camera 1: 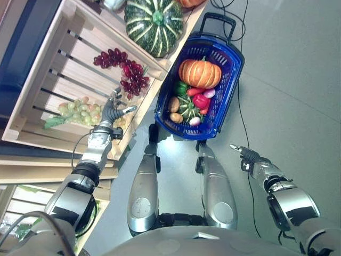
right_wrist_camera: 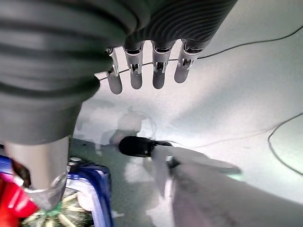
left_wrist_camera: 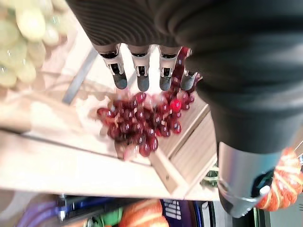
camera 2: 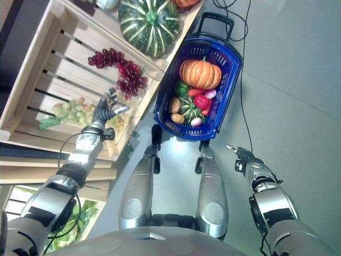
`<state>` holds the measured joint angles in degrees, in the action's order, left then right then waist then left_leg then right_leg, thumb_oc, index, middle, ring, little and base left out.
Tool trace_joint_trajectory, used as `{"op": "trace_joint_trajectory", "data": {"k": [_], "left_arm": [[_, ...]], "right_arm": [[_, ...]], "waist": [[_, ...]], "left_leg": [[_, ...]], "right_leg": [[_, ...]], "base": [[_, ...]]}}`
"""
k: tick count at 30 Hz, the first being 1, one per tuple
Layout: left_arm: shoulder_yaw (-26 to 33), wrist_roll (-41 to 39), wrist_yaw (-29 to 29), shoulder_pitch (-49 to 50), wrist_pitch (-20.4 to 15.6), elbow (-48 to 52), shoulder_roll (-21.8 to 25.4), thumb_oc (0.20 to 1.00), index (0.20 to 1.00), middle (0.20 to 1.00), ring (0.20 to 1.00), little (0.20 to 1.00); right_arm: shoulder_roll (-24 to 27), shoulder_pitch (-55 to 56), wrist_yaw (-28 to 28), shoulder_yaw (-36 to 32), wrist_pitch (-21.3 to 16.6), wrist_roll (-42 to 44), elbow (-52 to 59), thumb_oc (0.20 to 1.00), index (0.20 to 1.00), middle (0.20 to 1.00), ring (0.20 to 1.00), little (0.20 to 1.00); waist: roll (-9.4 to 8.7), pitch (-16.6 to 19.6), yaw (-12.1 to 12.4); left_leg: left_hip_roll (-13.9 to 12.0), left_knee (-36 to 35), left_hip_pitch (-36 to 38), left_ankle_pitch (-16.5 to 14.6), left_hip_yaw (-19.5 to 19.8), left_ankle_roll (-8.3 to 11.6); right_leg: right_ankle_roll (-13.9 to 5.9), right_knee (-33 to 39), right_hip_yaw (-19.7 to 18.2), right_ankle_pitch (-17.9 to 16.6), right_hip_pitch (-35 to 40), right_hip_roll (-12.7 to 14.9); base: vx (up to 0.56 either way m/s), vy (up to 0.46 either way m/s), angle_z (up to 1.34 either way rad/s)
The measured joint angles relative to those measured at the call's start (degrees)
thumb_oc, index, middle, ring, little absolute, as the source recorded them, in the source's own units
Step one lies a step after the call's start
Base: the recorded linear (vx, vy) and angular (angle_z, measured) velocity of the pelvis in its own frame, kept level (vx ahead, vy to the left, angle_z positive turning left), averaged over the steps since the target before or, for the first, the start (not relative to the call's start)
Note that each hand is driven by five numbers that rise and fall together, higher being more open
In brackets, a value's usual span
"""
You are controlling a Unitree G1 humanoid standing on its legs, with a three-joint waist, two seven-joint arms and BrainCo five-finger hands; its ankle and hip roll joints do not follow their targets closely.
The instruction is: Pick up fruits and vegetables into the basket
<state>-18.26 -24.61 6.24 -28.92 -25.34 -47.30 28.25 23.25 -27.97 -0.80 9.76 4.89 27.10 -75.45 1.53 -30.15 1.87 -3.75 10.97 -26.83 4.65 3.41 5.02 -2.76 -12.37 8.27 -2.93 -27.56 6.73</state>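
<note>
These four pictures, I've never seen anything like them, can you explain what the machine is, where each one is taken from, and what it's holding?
This is a two-legged humanoid robot with silver arms and fingered hands. Two pictures come from cameras in its head, looking down; the other two come from cameras on each wrist, looking along the fingers.

On the floor in front of it stands a blue basket already holding an orange pumpkin, a red pepper, potatoes and other vegetables. To the robot's left is a wooden crate with red grapes and green grapes; a large striped green squash sits in the next compartment.

The left hand reaches into the crate, fingers straight, above the red grapes. The right hand hangs open over the floor. Neither holds anything.
</note>
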Motion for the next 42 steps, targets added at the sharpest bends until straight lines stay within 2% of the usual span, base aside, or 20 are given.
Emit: {"op": "trace_joint_trajectory", "data": {"k": [5,10,13,17,24,31,42], "left_arm": [[0.0,5.4,5.8,-1.1,0.0,1.1,4.1,1.000,1.000,1.000,1.000,1.000],[0.0,16.2,13.5,-3.1,0.8,1.4,7.7,1.000,1.000,1.000,1.000,1.000],[-0.2,27.0,19.1,-5.6,5.1,1.0,10.7,1.000,1.000,1.000,1.000,1.000],[-4.3,37.5,24.1,-7.5,9.8,-1.3,14.4,1.000,1.000,1.000,1.000,1.000],[-7.2,53.0,31.3,-8.0,16.4,-7.9,15.3,1.000,1.000,1.000,1.000,1.000],[-11.3,59.9,30.2,-7.6,20.2,-14.3,15.2,1.000,1.000,1.000,1.000,1.000],[-17.1,62.3,24.2,-7.7,21.7,-17.8,15.1,1.000,1.000,1.000,1.000,1.000]], "right_arm": [[0.3,-0.6,0.0,0.0,-0.3,1.1,0.0,1.000,1.000,1.000,1.000,1.000],[0.5,-0.7,-0.1,0.0,-0.7,1.1,0.1,1.000,1.000,1.000,1.000,1.000],[0.7,-1.1,-0.5,0.0,-0.9,1.1,0.1,1.000,1.000,1.000,1.000,1.000],[1.2,-1.7,-1.0,0.1,-0.9,1.1,0.2,1.000,1.000,1.000,1.000,1.000],[2.4,-2.2,-1.1,0.2,-0.9,1.0,0.2,1.000,1.000,1.000,1.000,1.000],[3.5,-3.6,-1.9,0.2,-0.6,1.0,0.1,1.000,1.000,1.000,1.000,1.000],[5.4,-7.2,-2.3,1.5,0.5,0.8,0.1,1.000,1.000,1.000,1.000,1.000]], "waist": [[-0.28,-0.4,0.8],[-0.39,-0.4,0.8],[-0.44,-0.5,0.6],[-0.43,-0.5,-0.2],[-0.42,-0.5,-1.1],[-0.40,-0.5,-1.6],[-0.11,-0.6,-2.3]], "left_leg": [[0.2,2.8,-3.5,-0.4,0.4,0.48],[0.4,4.3,-5.2,-0.5,0.5,0.42],[0.5,5.2,-6.4,-0.6,0.7,0.46],[0.6,5.8,-7.2,-0.7,0.4,0.52],[0.6,5.7,-7.9,-0.7,-0.2,0.24],[0.6,5.7,-8.1,-1.0,-1.4,0.09],[0.6,5.7,-9.2,-0.9,-2.3,-0.06]], "right_leg": [[0.29,-4.1,-0.2,0.8,-4.0,0.4],[0.33,-5.7,-0.5,0.9,-5.7,0.6],[0.47,-6.9,-0.6,1.2,-7.0,0.7],[0.47,-7.6,-1.1,1.2,-8.3,0.8],[0.47,-7.6,-1.7,1.2,-9.3,0.7],[0.44,-8.1,-2.9,1.3,-10.3,0.8],[0.46,-8.9,-3.6,1.4,-12.5,0.9]], "base": [[-0.01,-0.018,0.03],[0.00,0.000,0.00],[0.00,0.000,0.00],[0.00,0.014,-0.02],[0.00,0.008,-0.03],[0.01,0.032,-0.06],[0.00,0.033,-0.03]]}}
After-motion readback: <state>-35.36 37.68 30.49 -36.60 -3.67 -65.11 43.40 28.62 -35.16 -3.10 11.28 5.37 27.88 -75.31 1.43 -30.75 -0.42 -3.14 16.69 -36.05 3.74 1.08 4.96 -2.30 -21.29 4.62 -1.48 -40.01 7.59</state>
